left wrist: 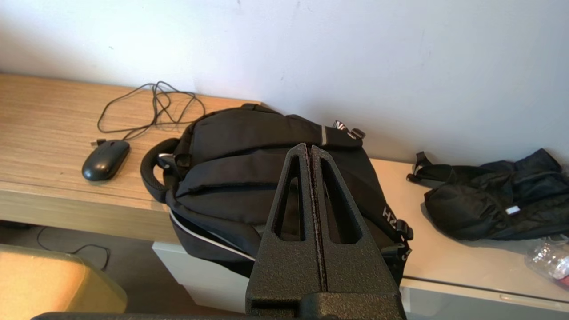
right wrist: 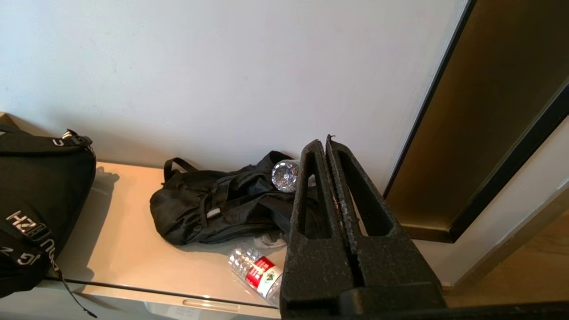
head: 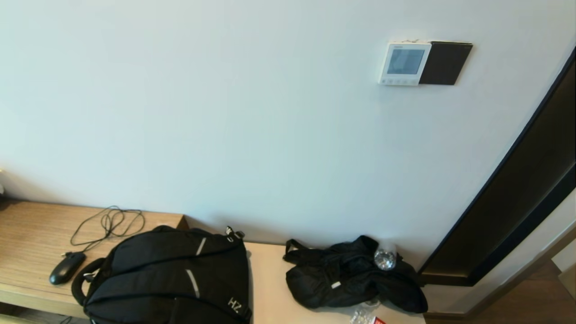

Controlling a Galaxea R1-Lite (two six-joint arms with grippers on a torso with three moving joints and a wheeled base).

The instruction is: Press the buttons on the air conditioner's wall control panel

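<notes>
The white wall (head: 252,135) fills most of what I see, with a dark door frame (head: 517,198) slanting down its right side. Below runs the bench (head: 31,234), carrying a big black backpack (head: 175,274) in the near middle and a smaller crumpled black bag (head: 342,279) to its right. High on the wall's right part sits the control panel (head: 403,63), white with a grey screen, touching a black plate (head: 445,63). A black mouse (head: 66,267) lies left of the backpack. My left end effector (left wrist: 310,151) hangs over the backpack, fingers pressed together; my right end effector (right wrist: 323,144), nearly closed, hovers near the small bag.
</notes>
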